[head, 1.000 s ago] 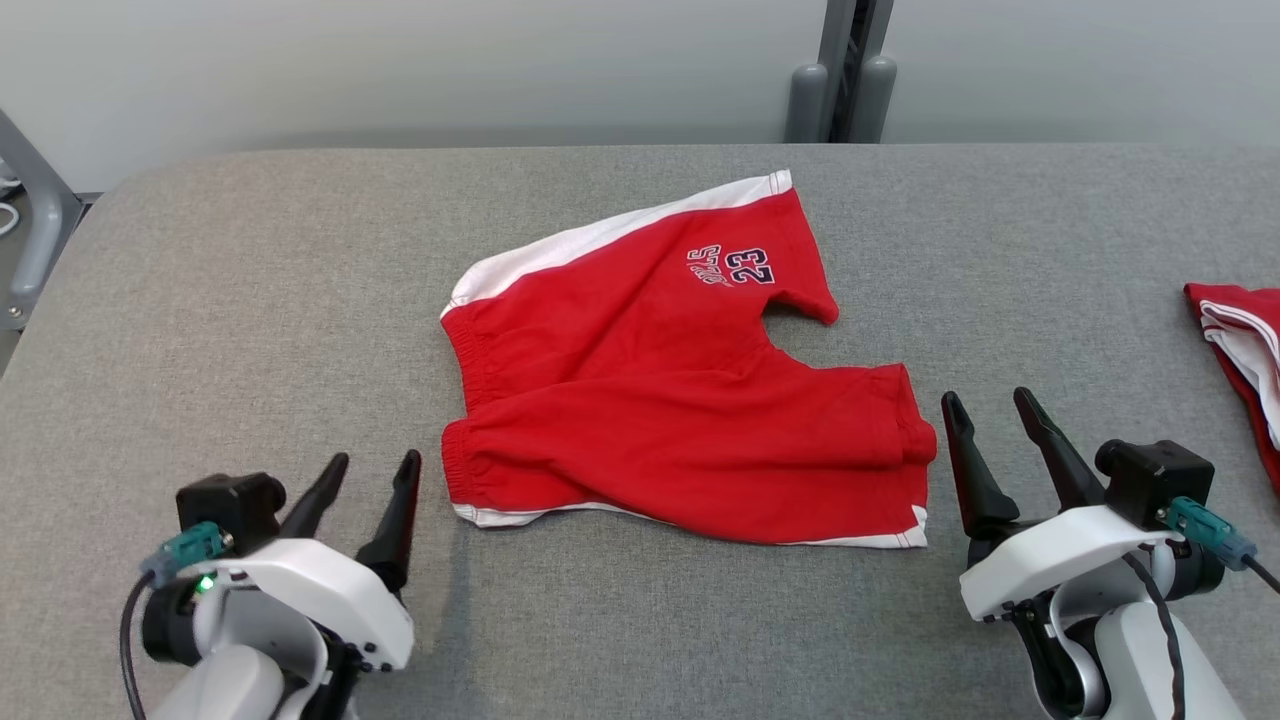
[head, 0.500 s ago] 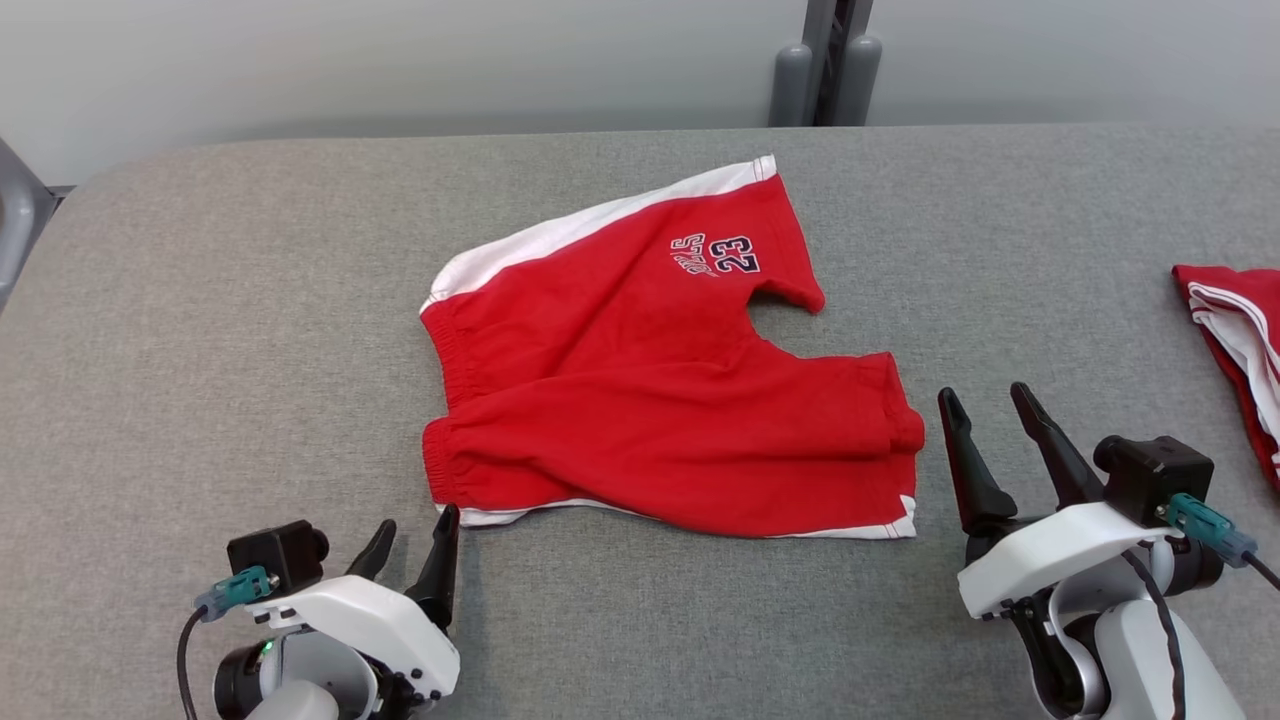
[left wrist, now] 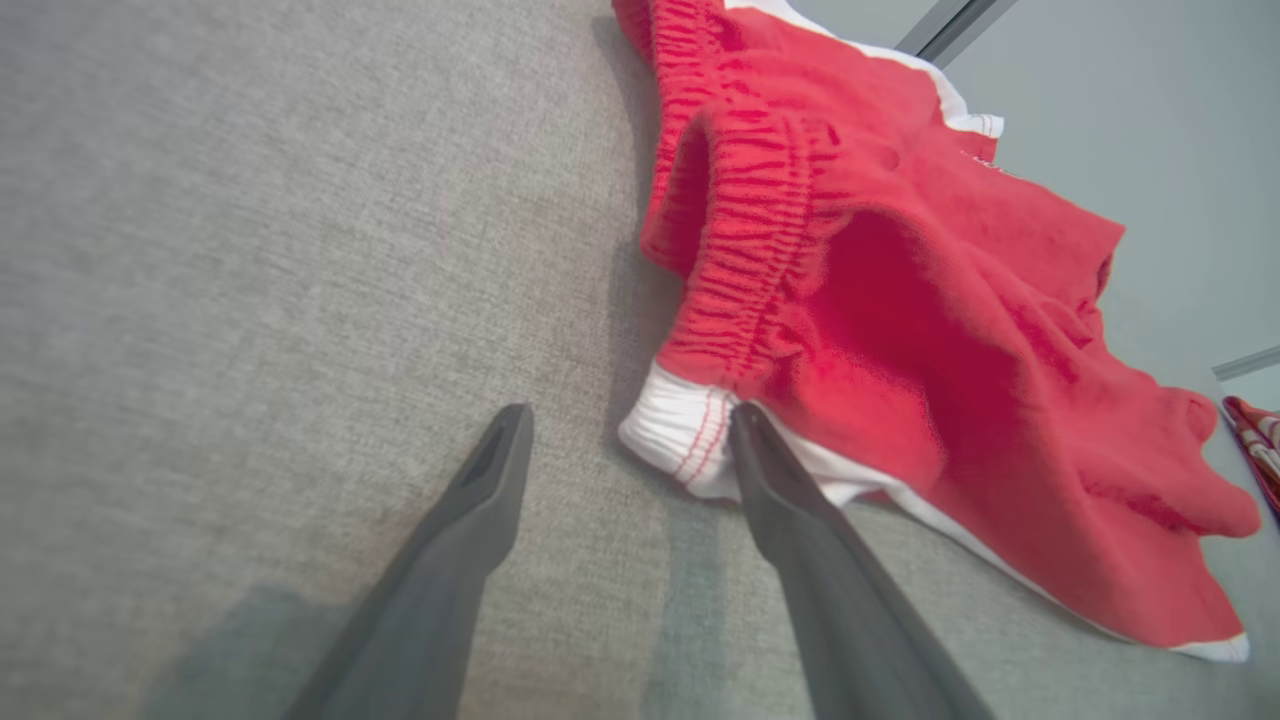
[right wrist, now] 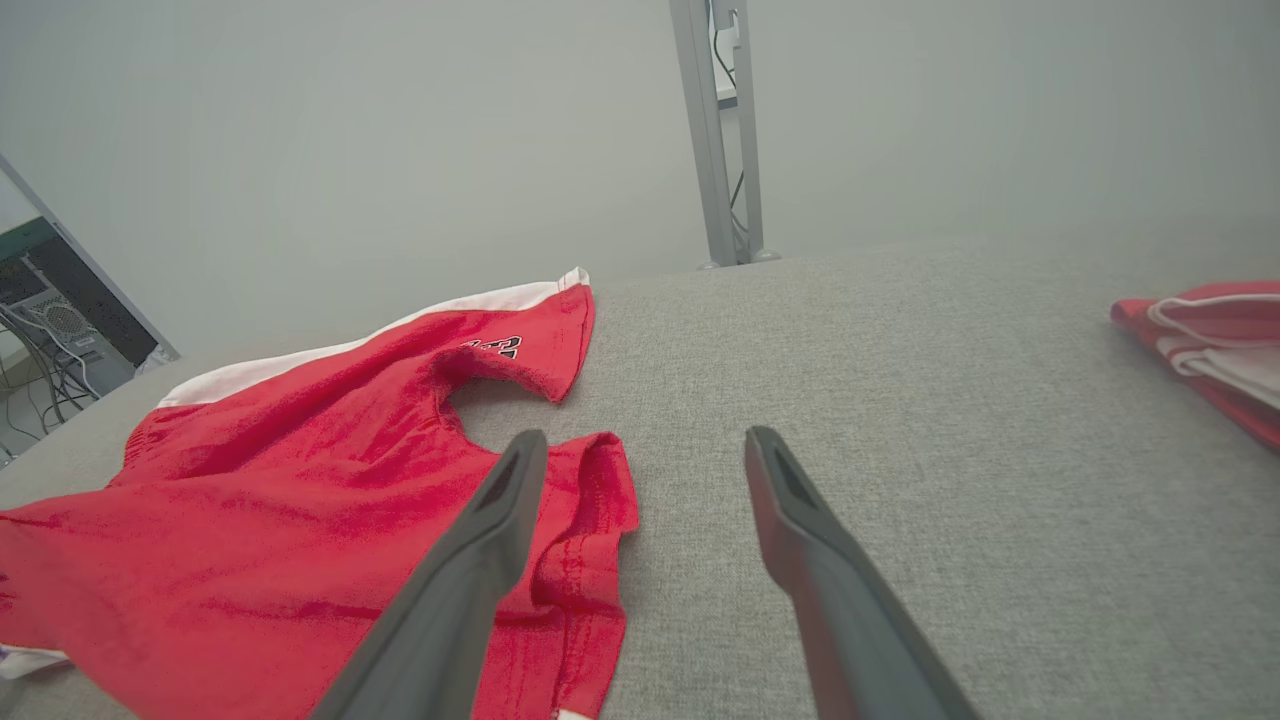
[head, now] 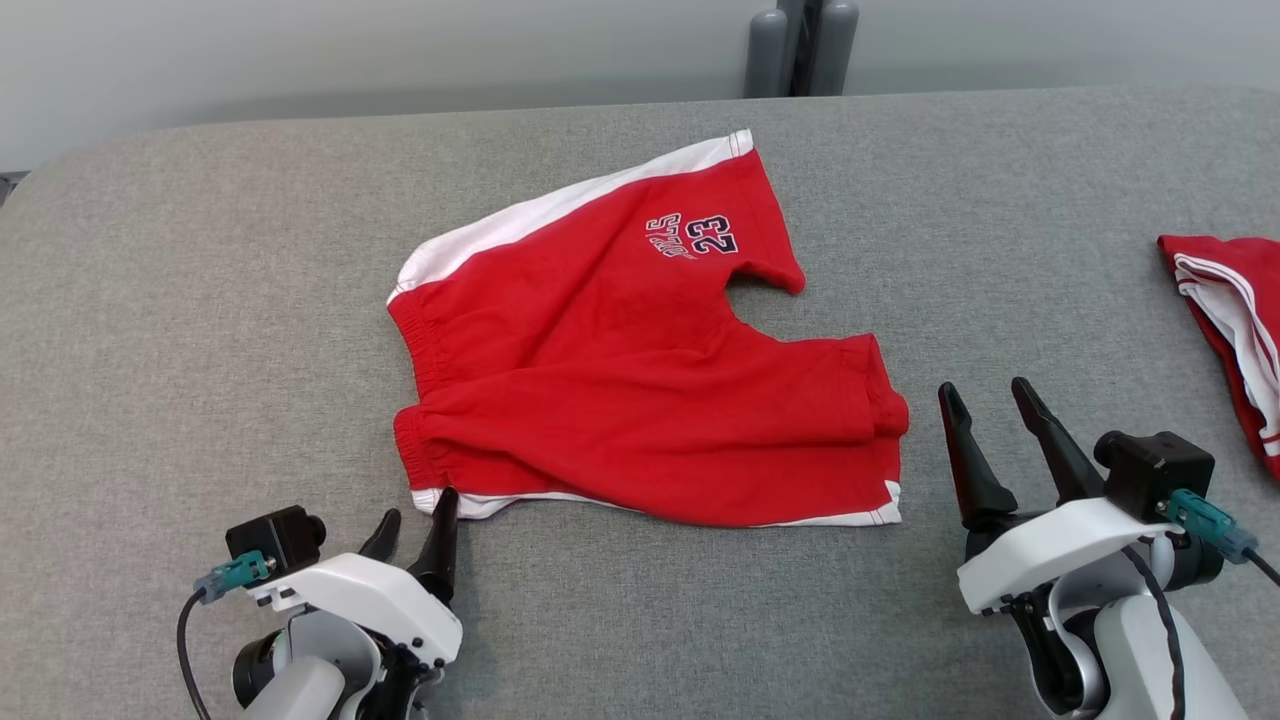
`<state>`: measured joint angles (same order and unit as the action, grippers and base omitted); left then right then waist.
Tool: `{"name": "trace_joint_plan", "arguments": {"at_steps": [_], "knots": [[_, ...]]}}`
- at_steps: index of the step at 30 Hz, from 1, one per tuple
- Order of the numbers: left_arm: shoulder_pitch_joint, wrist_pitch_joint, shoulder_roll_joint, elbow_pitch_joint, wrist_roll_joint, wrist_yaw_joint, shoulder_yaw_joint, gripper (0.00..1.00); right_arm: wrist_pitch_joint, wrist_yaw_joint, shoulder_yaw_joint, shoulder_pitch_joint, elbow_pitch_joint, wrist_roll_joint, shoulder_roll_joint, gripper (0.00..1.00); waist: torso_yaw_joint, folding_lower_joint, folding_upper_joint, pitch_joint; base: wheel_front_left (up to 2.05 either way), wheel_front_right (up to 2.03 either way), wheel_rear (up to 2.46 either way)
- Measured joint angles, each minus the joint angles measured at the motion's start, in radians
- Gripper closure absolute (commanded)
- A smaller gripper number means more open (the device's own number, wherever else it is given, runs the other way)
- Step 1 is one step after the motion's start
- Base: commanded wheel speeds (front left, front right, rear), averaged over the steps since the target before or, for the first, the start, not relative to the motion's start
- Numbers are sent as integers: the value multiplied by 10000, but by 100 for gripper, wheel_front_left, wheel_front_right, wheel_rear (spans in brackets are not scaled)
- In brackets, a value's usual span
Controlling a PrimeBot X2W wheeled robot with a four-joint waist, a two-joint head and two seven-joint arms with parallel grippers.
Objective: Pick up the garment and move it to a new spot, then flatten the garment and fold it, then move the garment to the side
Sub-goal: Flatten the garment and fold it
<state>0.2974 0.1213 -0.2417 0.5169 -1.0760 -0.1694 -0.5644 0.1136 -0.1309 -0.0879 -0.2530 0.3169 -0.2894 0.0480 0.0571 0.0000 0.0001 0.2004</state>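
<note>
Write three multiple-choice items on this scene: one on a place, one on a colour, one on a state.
1. Where does the folded cloth lie relative to the shorts?
A. on top of them
B. to their right, by the table's edge
C. to their left

2. What colour is the band along the shorts' far side?
A. white
B. blue
C. yellow

3. How is the left gripper?
A. shut on the shorts
B. open, one tip at the shorts' white corner
C. shut, holding nothing

Answers:
1 B, since the head view shows bare table between the two.
2 A, as the band reads white against the red.
3 B, because the left wrist view shows the fingers spread apart, one tip at the corner.
</note>
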Motion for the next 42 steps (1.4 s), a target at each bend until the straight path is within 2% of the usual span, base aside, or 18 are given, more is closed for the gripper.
{"name": "trace_joint_plan", "arguments": {"at_steps": [3, 4, 5, 6, 14, 21, 24, 27, 30, 42], "knots": [[126, 23, 71, 207, -75, 119, 17, 0, -2, 0, 12, -2, 50, 56, 0, 0, -25, 0, 0, 50, 0, 0, 0], [170, 21, 96, 268, -102, 201, 13, 40, -2, 2, 13, -2, 61, 82, 0, 0, -29, 0, -1, 65, 0, 0, 0], [206, 10, 104, 318, -104, 270, -10, 86, -2, 2, 23, -2, 73, 84, 0, 0, -33, 0, 0, 79, 0, 0, 0], [238, 10, 109, 366, -105, 330, -10, 100, -2, 2, 38, -3, 88, 90, 0, 0, -36, 1, 0, 92, 0, 0, 0], [406, 240, 65, 439, 19, 571, -61, 100, 10, 0, 157, 19, 307, 88, -2, 0, -43, 0, 0, 114, 0, 0, 0], [571, 851, -362, -151, 754, 485, -180, 100, -77, 0, 42, 375, 849, -779, 0, 0, -51, 0, -1, 33, 0, 0, 0], [583, 949, -545, -441, 1034, 357, -267, 100, -90, 2, -272, 428, 1097, -1237, 4, 0, -62, 0, 0, 19, 0, 0, 0], [579, 945, -587, -748, 1083, 188, -307, 100, -224, 0, -1145, 517, 1302, -1802, -12, 0, -60, 1, 0, 7, 0, 0, 0], [554, 903, -610, -895, 1120, 140, -357, 100, -314, 0, -1565, 522, 1469, -2140, -10, 0, -37, 0, 0, -7, 0, 0, 0], [392, 723, -608, -1267, 1183, 54, -625, 100, -391, 0, -2052, 81, 2305, -2694, 8, 0, 246, 1, 0, -66, 0, 0, 0]]}}
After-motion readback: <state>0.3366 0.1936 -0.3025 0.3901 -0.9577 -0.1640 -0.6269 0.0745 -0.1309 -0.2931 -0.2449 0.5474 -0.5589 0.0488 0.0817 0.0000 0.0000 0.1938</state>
